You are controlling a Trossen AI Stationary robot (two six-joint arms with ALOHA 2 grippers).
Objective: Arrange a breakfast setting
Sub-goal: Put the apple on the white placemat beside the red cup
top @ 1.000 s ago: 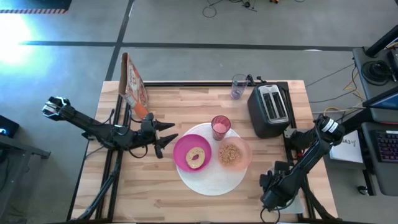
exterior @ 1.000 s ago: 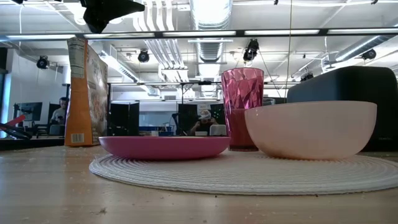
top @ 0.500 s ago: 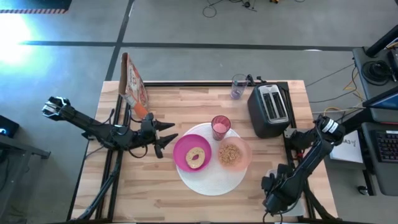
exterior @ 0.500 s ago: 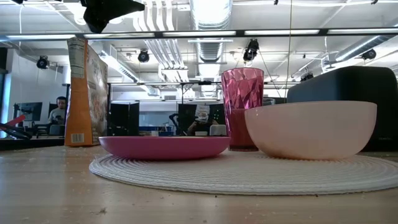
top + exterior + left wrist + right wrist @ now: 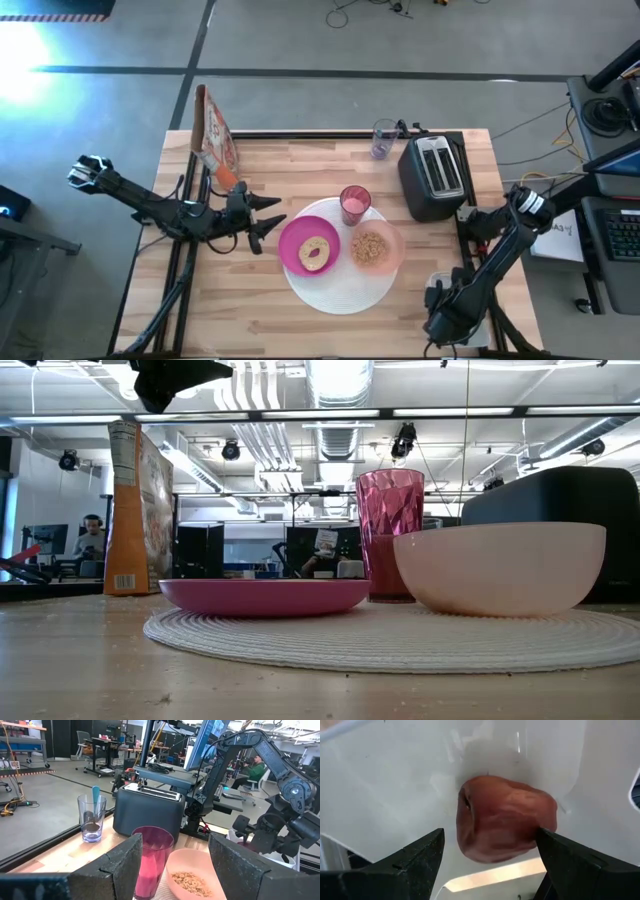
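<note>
right claw [image 5: 490,851] is spread wide around the small red fruit [image 5: 505,818] in the white tray [image 5: 395,780], looks smooth, roundish and probably slippery, so I'd pinch it gently across its widest middle

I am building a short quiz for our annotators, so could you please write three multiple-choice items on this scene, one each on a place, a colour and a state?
1. Where does the bagel lie?
A. on the magenta plate
B. in the toaster
C. in the peach bowl

2. What colour is the tumbler on the white round mat?
A. blue
B. pink
C. green

3. How does the right end effector stand?
A. shut on a spoon
B. open, its fingers on either side of the red fruit
C. shut on the bowl

Answers:
1 A: the high view shows the bagel on the magenta plate.
2 B: it shows pink in both the high and low views.
3 B: the right wrist view shows a dark finger on each side of the fruit.
</note>
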